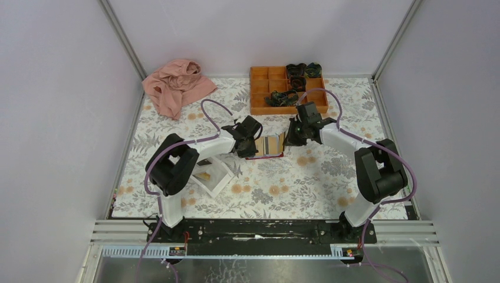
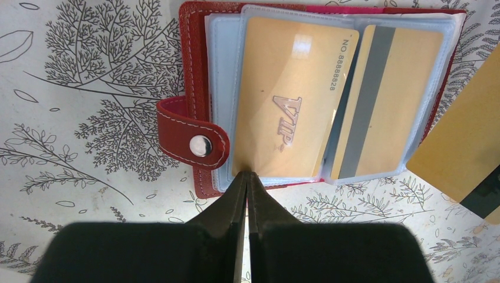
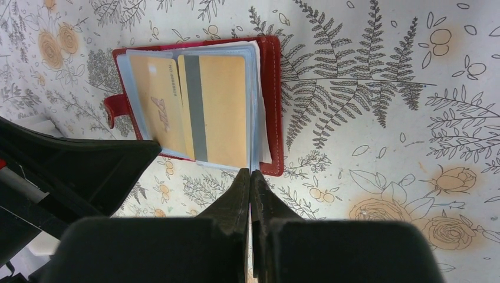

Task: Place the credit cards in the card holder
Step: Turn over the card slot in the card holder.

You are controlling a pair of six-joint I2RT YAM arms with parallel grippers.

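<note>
The stitched red-leather card holder (image 2: 190, 71) lies open, with glossy gold credit cards (image 2: 289, 100) inside clear plastic sleeves (image 2: 223, 71). The left tool (image 2: 247, 177) and right tool (image 3: 250, 174) each taper to closed black points at its edge.

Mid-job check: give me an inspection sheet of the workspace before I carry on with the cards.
Surface: table under a floral-print cover, flat.
Job's things: card holder lies open; VIP credit card and striped credit card sit in its clear sleeves; third credit card is outside it, cut off by the frame; held or lying, cannot tell.
Clutter: pink cloth; orange compartment box holding dark items; white tray.
End effectors: left end effector and right end effector both shut, tips at the holder's edge.
Cables: purple cables loop along both arms.
Surroundings: grey walls.
</note>
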